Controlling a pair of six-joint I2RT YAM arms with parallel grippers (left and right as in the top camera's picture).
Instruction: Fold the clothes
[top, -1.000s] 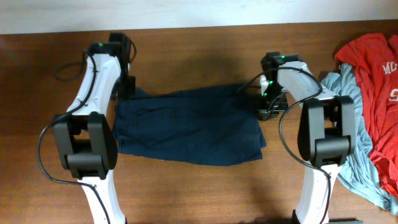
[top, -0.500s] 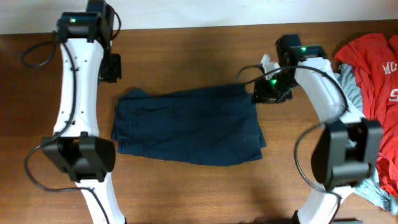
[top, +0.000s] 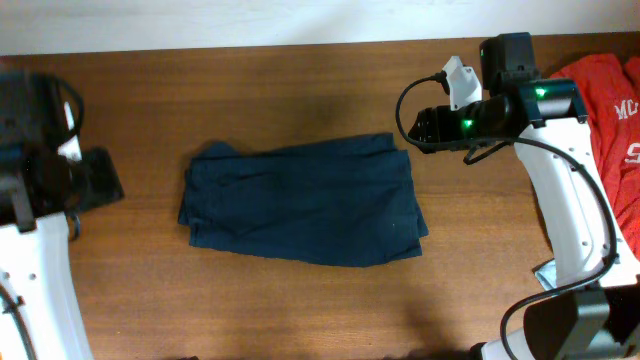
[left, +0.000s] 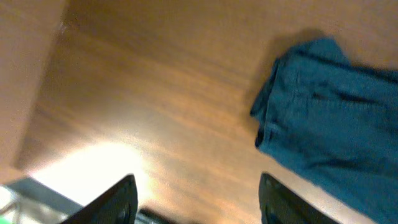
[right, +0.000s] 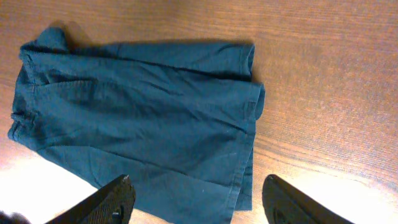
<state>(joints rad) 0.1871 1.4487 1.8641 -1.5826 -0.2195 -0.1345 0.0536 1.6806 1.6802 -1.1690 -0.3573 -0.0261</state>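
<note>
- Two tools: the left tool and the right tool, each with fingers spread wide in its wrist view.
- One dark blue garment lies flat mid-worktop, apart from both tools.
- One red garment lies at the right edge, in the overhead view only.

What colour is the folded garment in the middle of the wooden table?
The folded cloth garment is plain dark blue; right wrist view shows it best.
</note>
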